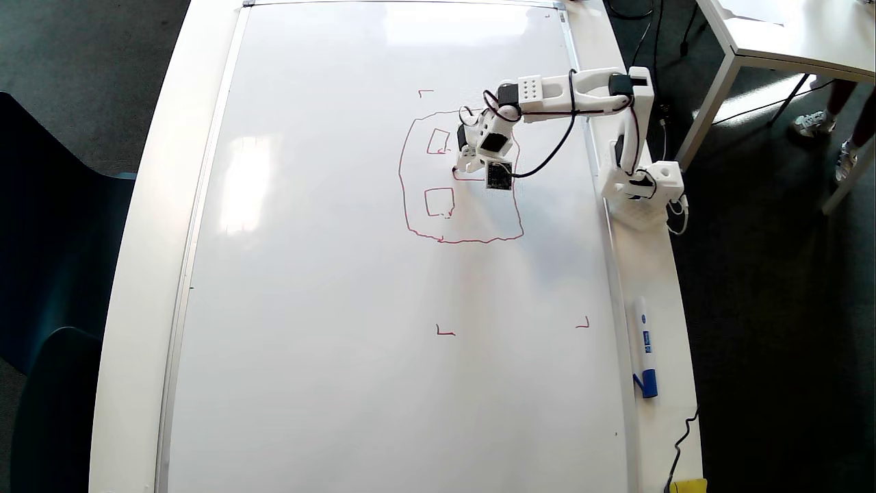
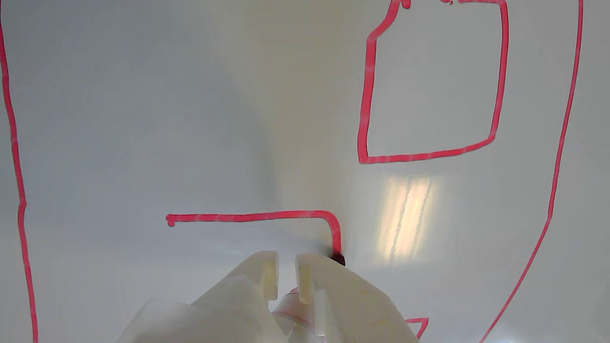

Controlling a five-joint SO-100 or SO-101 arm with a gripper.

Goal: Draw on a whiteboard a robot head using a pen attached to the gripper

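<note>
From above, we see a long white bench [image 1: 147,226] carrying the whiteboard [image 1: 308,274], which fills most of its top. Moving right across the board, we come to the robot head [image 1: 410,205], a wobbly red rounded-square outline in the upper middle, with two small red rectangles closed inside its left part, one above the other. Just right of those rectangles sits the hand [image 1: 464,166], reaching in from the white arm whose base stands at the bench's right edge. Further right and lower, a spare marker with a blue cap [image 1: 645,356] lies on the bench, well apart from the drawing. In the wrist view, the two white fingers [image 2: 259,276] stand close together, clamped on the pen [image 2: 293,305], whose dark tip [image 2: 338,259] touches the board. A fresh red stroke runs from the left, bends at a rounded corner, and drops to that tip. We judge that the third inner rectangle is underway, with one side laid and the second just begun. The next move likely calls for keeping the tip pressed and steering through the rest of the second side and two more sides to close the shape; the antenna is not visible yet.
</note>
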